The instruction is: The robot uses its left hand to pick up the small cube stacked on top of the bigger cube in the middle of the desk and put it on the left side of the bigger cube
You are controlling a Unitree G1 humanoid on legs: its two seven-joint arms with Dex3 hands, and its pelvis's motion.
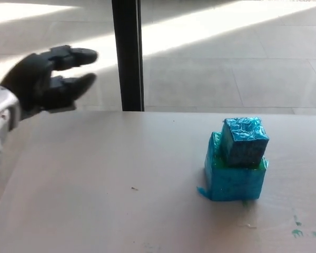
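The left hand (pixel 45 79), fingers apart and empty near the desk's (pixel 95 179) far left corner, could topple the small cube (pixel 244 141) off the bigger cube (pixel 233 179) if it arrives crooked.

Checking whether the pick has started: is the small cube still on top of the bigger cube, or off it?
On. The small cube sits atop the bigger cube; the left hand is far off, holding nothing.
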